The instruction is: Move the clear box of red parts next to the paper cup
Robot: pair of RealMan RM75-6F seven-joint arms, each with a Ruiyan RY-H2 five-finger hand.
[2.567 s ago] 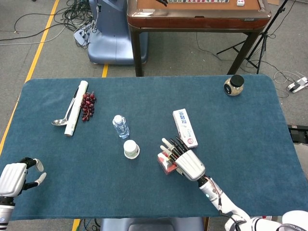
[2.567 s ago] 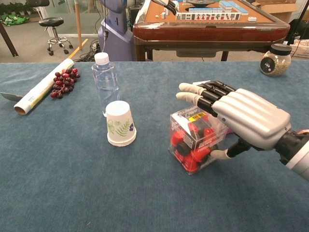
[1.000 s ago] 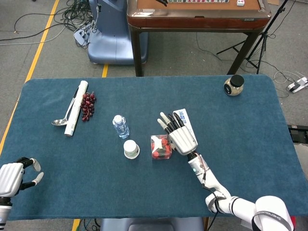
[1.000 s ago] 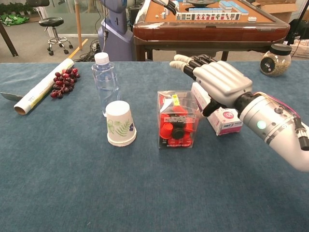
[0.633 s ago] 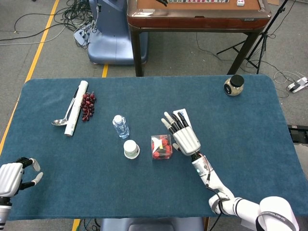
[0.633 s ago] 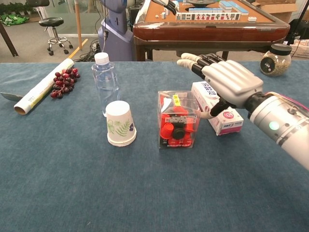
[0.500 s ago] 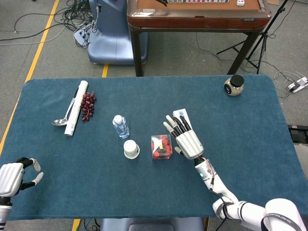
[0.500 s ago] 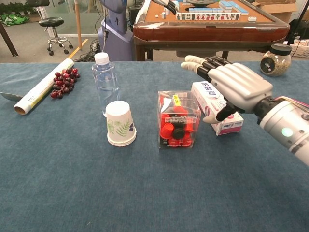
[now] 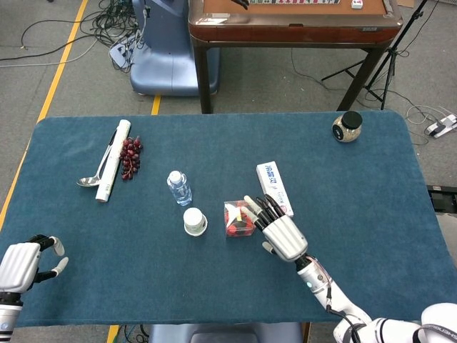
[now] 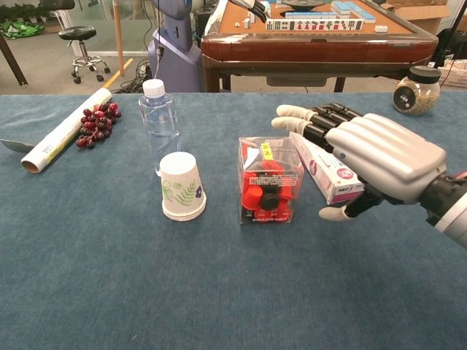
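Change: right hand (image 10: 379,157) has pulled back toward the robot since the frame half a second ago – it sat up by the white-and-pink carton then, now nearer the table's front edge; clear box unmoved.
Right hand: fingers (image 9: 260,207) spread and straight, holding nothing, palm down above the cloth, just right of the clear box; from the chest view no contact with the box, thumb pointing down-left below the carton.
Clear box: clear box of red parts (image 10: 268,189) upright on the blue tablecloth (image 10: 109,284), just right of the paper cup (image 10: 182,187), a small gap between them; also seen at (image 9: 238,218) beside the cup (image 9: 194,221).
Left hand: left hand (image 9: 25,264) at the table's near-left corner, fingers curled in, nothing in it – head view only.
Carton: white-and-pink carton (image 10: 326,167) lying flat right of the box, partly behind the right hand.
Bottle: water bottle (image 10: 158,122) upright behind the cup.
Far left: grapes (image 10: 98,123) against a paper roll (image 10: 63,137), spoon (image 9: 89,181) beside it.
Far right corner: jar (image 10: 417,90), black lid.
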